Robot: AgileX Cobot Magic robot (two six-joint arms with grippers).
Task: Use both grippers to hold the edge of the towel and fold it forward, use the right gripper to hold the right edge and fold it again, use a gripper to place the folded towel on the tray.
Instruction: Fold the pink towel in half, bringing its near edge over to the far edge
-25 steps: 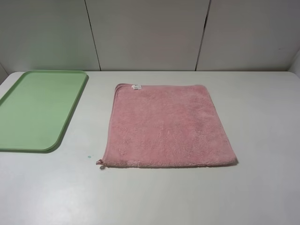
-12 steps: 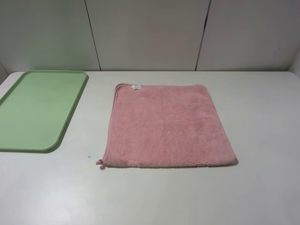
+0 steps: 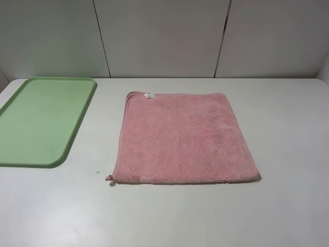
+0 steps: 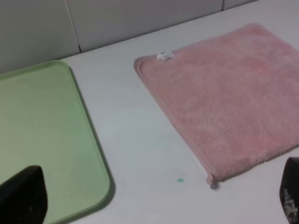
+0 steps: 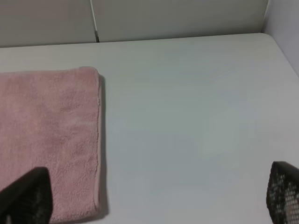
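No movement since second ago: towel [image 3: 182, 139] and tray [image 3: 36, 123] sit in same spots in overhead view. White table [image 3: 288, 128] fills scene. Pink towel lies flat, unfolded, mid-table. Green tray left of it, well apart. In wrist views I see left gripper [image 4: 156, 198] jaws spread wide, empty, near side between tray and towel; right gripper [image 5: 156, 193] likewise wide apart, empty, by towel's near-right corner. White tag [image 3: 149, 95] on far hem [image 3: 185, 93], left end. Tiny green speck [image 3: 96, 172] beside near-left corner

The towel [image 3: 185, 139] lies flat in the middle of the table [image 3: 288, 128]. The tray [image 3: 41, 121] lies left of it, along the table's left edge near the back corner, not touching the towel.
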